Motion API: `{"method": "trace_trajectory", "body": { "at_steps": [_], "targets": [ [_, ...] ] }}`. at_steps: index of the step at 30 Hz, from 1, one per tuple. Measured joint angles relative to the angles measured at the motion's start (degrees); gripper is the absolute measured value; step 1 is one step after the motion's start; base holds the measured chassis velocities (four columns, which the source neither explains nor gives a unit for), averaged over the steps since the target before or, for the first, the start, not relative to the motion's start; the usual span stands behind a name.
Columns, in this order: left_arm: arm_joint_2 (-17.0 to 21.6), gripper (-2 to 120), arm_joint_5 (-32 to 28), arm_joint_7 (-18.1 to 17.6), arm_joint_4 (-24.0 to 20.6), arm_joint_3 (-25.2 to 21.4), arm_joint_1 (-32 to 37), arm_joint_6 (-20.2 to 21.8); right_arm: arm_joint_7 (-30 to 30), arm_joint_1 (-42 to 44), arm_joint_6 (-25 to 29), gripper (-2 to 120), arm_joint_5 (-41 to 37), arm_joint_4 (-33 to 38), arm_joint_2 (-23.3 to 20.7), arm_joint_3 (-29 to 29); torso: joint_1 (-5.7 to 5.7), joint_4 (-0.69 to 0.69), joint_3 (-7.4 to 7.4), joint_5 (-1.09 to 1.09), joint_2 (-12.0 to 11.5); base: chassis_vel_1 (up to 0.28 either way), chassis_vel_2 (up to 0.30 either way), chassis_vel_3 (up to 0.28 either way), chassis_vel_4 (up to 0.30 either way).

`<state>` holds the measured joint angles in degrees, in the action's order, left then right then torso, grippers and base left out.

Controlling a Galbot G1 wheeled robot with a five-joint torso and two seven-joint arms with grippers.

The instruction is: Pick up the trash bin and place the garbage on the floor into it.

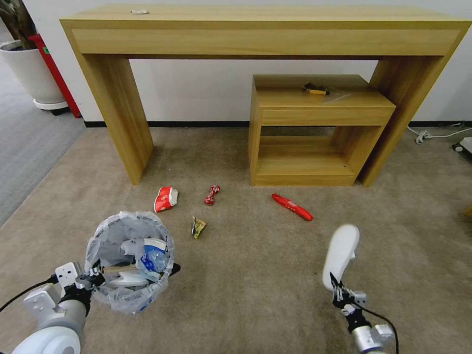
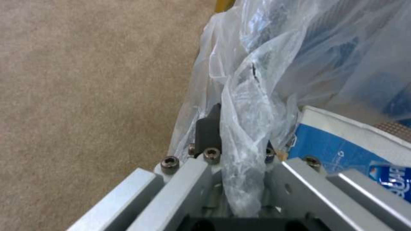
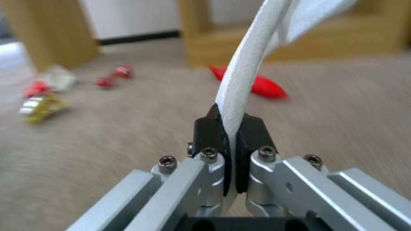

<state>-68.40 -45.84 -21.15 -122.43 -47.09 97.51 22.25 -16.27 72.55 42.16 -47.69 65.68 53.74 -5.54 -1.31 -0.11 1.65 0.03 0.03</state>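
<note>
Two grippers busy: left gripper [image 1: 91,280] clamped on bin [image 1: 129,260] rim at nine o'clock, carrying; right gripper [image 1: 337,290] pinching slipper [image 1: 340,255] edge, raised for drop-in.

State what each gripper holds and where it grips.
Left gripper: trash bin, by its bag-lined rim. Right gripper: white slipper, by its edge.

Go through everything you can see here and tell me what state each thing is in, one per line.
trash bin: off the floor, held at its bag-lined rim by the left tool, partly filled
white slipper: lifted, pinched at its edge by the right tool
red paper cup: crushed, lying on the carpet
small red wrapper: twisted, on the carpet
long red wrapper: lying flat on the carpet
yellowish wrapper: crumpled, on the carpet
</note>
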Motion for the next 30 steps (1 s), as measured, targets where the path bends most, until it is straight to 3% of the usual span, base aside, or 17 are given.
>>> {"method": "trace_trajectory", "body": {
  "at_steps": [9, 13, 17, 22, 26, 30],
  "targets": [
    [-0.1, 0, 0.2, 0.0, 0.3, 0.3, -0.4, 0.1, -2.4, -5.5, 0.7, 1, 1.1, 10.2, -6.4, 6.0, 0.00, 0.01, 0.00, -0.01, 0.0, 0.000, 0.000, 0.000, 0.000],
    [-0.1, 0, 0.1, -0.1, 0.3, 0.4, -0.6, 0.4, -2.5, -9.4, -0.4, 1, -0.2, 16.2, -10.2, 10.8, 0.00, 0.00, 0.00, -0.03, 0.0, 0.000, 0.000, 0.000, 0.000],
    [0.4, 0, -1.0, -0.9, 0.6, 0.9, -1.3, 1.1, -2.6, -17.6, -2.9, 1, -0.5, 22.7, -15.0, 19.5, 0.00, 0.01, 0.00, -0.04, 0.0, 0.000, 0.000, 0.000, 0.000],
    [1.9, 0, -2.1, -1.7, 1.1, 2.0, -2.3, 1.9, -2.7, -27.1, -4.1, 1, -1.3, 25.3, -15.9, 27.3, 0.00, -0.01, 0.00, -0.02, 0.0, 0.000, 0.000, 0.000, 0.000],
    [4.0, 0, -4.2, -3.2, 1.9, 3.2, -4.1, 2.9, -2.6, -39.0, -4.9, 1, -3.3, 26.7, -14.4, 37.7, 0.00, 0.02, 0.01, -0.03, 0.0, 0.000, 0.000, 0.000, 0.000],
    [4.8, 0, -4.7, -3.5, 2.4, 3.8, -4.9, 3.0, -2.6, -43.4, -5.3, 1, -4.4, 26.6, -12.8, 42.3, 0.00, 0.00, 0.01, -0.02, 0.0, 0.000, 0.000, 0.000, 0.000]
  ]
}}
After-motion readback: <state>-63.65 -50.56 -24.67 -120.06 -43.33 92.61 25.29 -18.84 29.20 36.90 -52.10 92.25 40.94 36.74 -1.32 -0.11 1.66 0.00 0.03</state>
